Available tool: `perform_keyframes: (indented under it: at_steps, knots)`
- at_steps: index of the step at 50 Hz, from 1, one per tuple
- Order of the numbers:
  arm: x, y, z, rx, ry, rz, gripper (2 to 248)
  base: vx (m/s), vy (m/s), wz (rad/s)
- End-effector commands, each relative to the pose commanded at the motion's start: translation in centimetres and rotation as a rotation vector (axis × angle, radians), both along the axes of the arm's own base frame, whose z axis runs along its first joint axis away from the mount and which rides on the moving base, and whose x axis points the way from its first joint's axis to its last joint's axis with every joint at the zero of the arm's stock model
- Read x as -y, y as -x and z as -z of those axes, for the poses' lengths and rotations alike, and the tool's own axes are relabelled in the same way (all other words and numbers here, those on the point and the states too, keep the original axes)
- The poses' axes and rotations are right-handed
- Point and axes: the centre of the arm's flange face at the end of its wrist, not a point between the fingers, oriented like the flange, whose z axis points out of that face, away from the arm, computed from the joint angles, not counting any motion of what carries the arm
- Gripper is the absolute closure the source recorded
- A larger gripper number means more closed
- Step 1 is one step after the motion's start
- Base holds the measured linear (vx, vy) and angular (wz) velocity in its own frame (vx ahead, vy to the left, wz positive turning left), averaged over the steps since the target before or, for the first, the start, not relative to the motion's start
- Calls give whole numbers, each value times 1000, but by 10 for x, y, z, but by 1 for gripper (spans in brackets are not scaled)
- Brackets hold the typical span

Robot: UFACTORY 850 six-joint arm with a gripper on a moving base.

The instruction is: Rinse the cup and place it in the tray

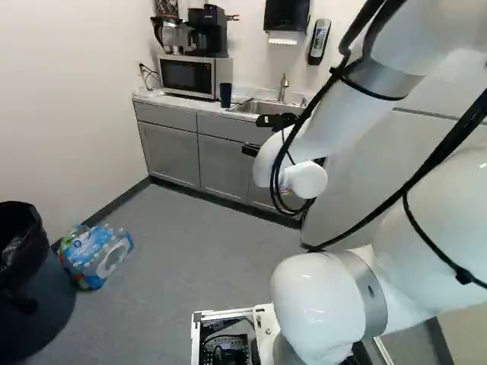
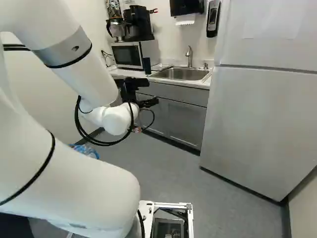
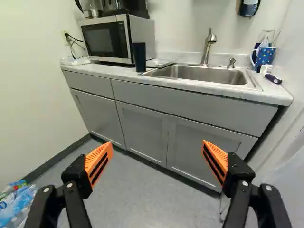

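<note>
My gripper [image 2: 150, 92] hangs in front of the counter in the right base view. In the wrist view the gripper [image 3: 156, 144] stands open, its two orange pads wide apart with nothing between them. Ahead of it, a tall dark cup [image 3: 139, 57] stands upright on the counter, left of the sink [image 3: 204, 74] and by the microwave's near right corner; the same cup [image 1: 226, 95] shows in the left base view. A flat, tray-like thing [image 3: 160, 63] lies between cup and sink, its details unclear. The faucet [image 3: 208, 45] rises behind the basin.
A microwave [image 3: 108, 39] stands on the counter [image 3: 109, 70], with a coffee maker [image 1: 208, 30] on top. A blue dotted mug [image 3: 265, 57] is right of the sink. A fridge [image 2: 257, 124], bottle pack [image 1: 95, 255] and black bin [image 1: 30, 296] flank the floor.
</note>
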Motion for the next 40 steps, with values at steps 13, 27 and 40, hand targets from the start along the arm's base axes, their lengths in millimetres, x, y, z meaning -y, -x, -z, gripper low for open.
perform_keyframes:
  at_steps: [13, 27, 40]
  knots:
    - [0, -5, -13, 29, 0, 0, 3, 0, 0, 0]
    - [0, -12, -26, 54, -1, 0, 3, 0, 0, 0]
    - [0, -19, -38, 75, -1, 0, 3, 0, 0, 0]
